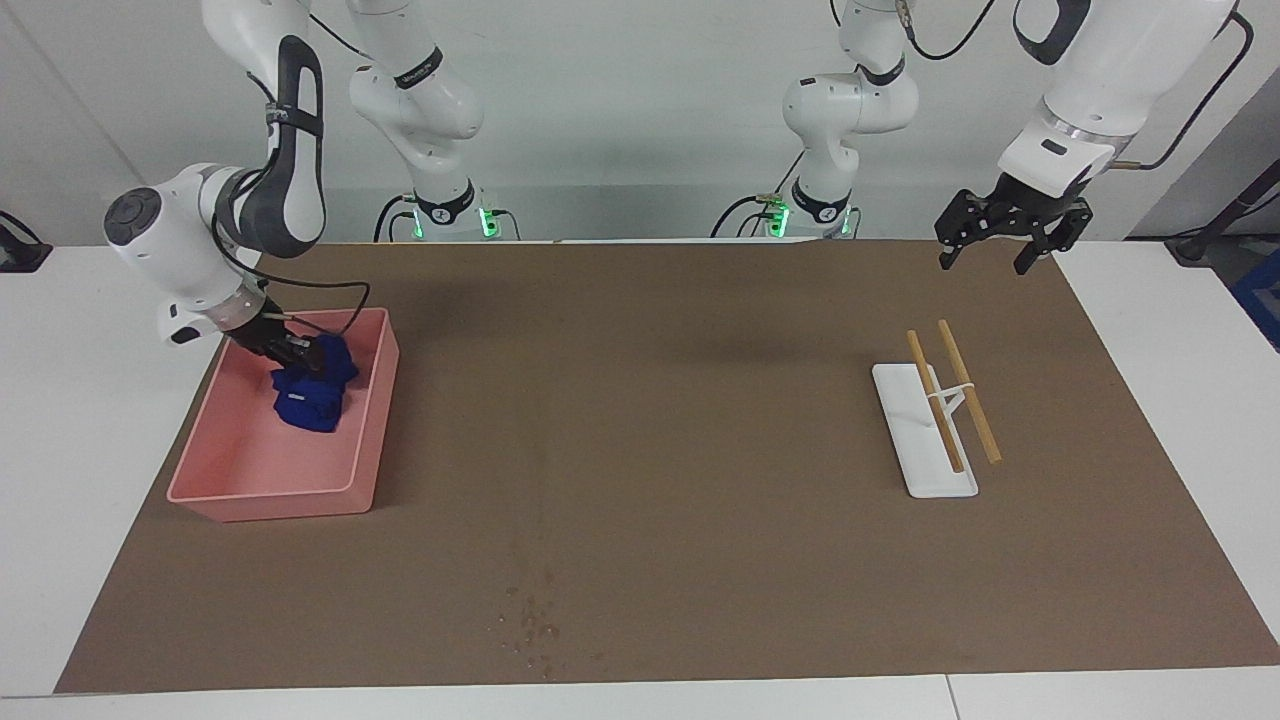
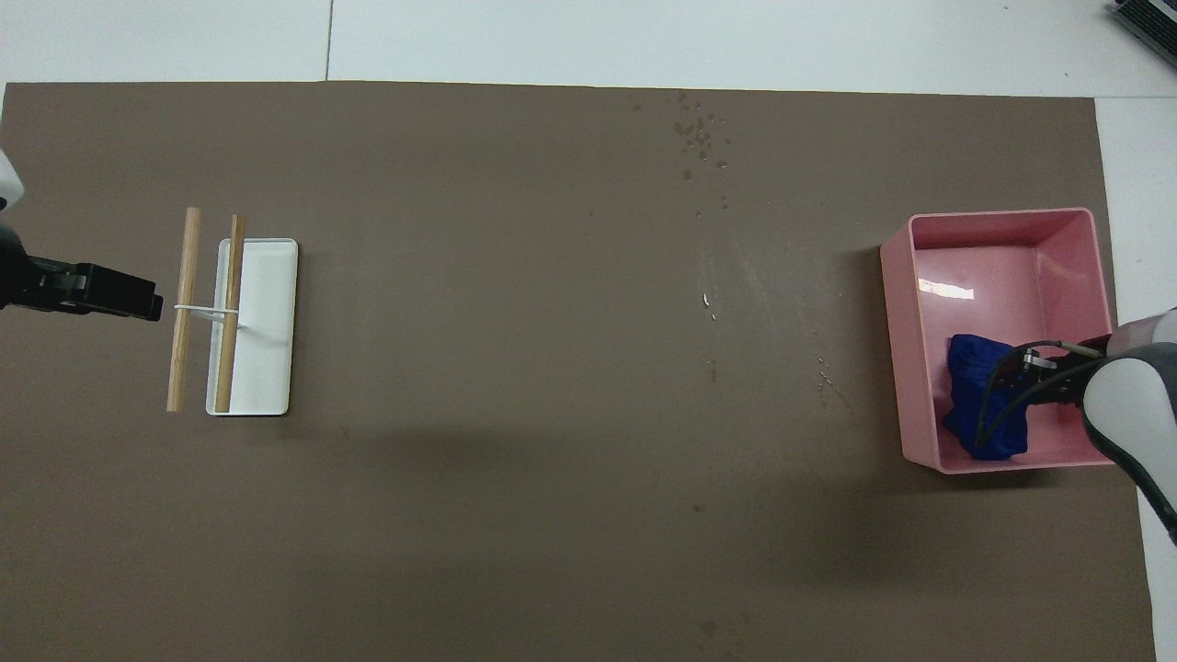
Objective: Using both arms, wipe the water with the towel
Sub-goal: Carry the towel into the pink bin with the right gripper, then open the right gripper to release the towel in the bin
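Observation:
The deep-blue towel (image 1: pixel 312 392) lies bunched in the pink bin (image 1: pixel 270 492), at the end of the bin nearer the robots. My right gripper (image 1: pixel 303 353) reaches down into the bin and is opening to let go of the towel; in the overhead view the gripper (image 2: pixel 1011 375) covers part of the towel (image 2: pixel 973 405). The water (image 1: pixel 530 620) is a patch of small dark speckles on the brown mat, farther from the robots than the bin; the overhead view shows the speckles (image 2: pixel 699 133) and a faint streak. My left gripper (image 1: pixel 985 260) hangs open and empty in the air at the left arm's end of the table.
A white tray (image 1: pixel 925 470) with two wooden sticks (image 1: pixel 968 390) across a stand lies toward the left arm's end; it shows in the overhead view (image 2: pixel 271 322) beside the left gripper (image 2: pixel 147 305). The bin's walls (image 2: pixel 1002 218) enclose the towel. The brown mat (image 1: pixel 650 400) covers the table.

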Motion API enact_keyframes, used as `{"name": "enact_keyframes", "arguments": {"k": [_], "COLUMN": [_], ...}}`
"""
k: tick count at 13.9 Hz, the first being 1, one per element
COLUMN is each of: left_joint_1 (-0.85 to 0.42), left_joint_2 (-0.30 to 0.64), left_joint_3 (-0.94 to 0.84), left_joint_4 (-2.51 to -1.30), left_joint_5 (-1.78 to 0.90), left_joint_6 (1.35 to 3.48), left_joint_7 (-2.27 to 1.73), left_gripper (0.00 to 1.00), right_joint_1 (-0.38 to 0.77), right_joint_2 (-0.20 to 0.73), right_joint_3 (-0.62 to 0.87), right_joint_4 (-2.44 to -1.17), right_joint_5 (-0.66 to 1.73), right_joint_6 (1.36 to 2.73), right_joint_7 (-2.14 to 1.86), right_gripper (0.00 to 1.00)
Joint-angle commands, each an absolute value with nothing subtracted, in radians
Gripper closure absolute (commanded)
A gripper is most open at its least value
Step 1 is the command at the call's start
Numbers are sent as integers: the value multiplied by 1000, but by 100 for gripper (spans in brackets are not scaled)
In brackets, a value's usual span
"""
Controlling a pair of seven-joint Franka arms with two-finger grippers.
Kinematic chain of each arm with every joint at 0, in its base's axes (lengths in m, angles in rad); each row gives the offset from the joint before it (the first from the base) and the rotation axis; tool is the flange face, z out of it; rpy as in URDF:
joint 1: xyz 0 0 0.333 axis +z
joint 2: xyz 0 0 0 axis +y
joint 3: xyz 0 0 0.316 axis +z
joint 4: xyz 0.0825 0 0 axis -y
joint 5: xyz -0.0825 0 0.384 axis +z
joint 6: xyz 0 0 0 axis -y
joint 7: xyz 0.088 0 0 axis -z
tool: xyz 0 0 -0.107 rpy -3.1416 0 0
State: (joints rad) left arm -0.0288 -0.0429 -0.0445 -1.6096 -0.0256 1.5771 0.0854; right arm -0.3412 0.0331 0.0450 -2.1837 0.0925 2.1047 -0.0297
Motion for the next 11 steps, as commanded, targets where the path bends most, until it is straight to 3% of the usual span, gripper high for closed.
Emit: {"name": "enact_keyframes", "arguments": {"k": [1,6,11], "left_joint_1": [-31,-31,-31], "left_joint_2": [-71,-72,-71], "left_joint_3": [-41,-41,-41], "left_joint_4": [-1640,-1640,-1640], "left_joint_5": [-14,-14,-14], "left_joint_6": [1577,1577,1577], "left_joint_7": [95,95,95], "left_gripper": [0,0,0], "right_joint_1": [-324,-246,-111], "right_joint_2": [-15,-35,-19], "right_joint_3": [54,66,74], "right_joint_4": [-2119,-1841,-1614], "right_joint_5": [43,-43,-52], "right_joint_6": [1990,1734,1596], "right_joint_7": [-35,-2,150], "right_gripper": [0,0,0]}}
